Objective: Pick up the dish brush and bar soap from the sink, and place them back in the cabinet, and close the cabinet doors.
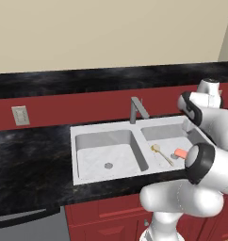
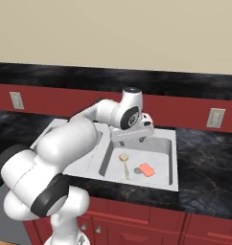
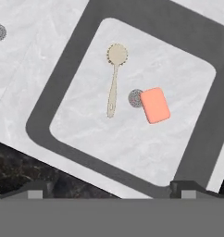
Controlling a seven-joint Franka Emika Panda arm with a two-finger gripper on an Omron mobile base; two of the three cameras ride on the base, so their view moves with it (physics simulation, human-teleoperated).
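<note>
1. Running along the wall, a black speckled counter (image 1: 31, 155) is seen, with a dark red band behind it and red drawer fronts (image 2: 137, 225) below.
2. A white marble-look sink (image 1: 83, 134) with two basins is set into this counter. A grey upright faucet (image 1: 134, 109) stands at its back edge, between the basins.
3. The white arm is bent over the sink, and its gripper (image 3: 109, 187) is held above the right basin, looking down into it. The two dark fingertips are spread wide apart, and nothing is held between them.
4. The dish brush (image 3: 114, 78) is laid flat on the floor of the right basin. It is a thin pale-yellow stick with a small round whitish head at one end.
5. The bar soap (image 3: 155, 105) is a small salmon-orange block with rounded corners, shorter than the brush. It is laid flat just beside the brush handle, apart from it, and its one edge covers part of the round grey drain (image 3: 134, 98).
6. Two pale wall outlets (image 2: 215, 117) are fixed on the red band.
</note>
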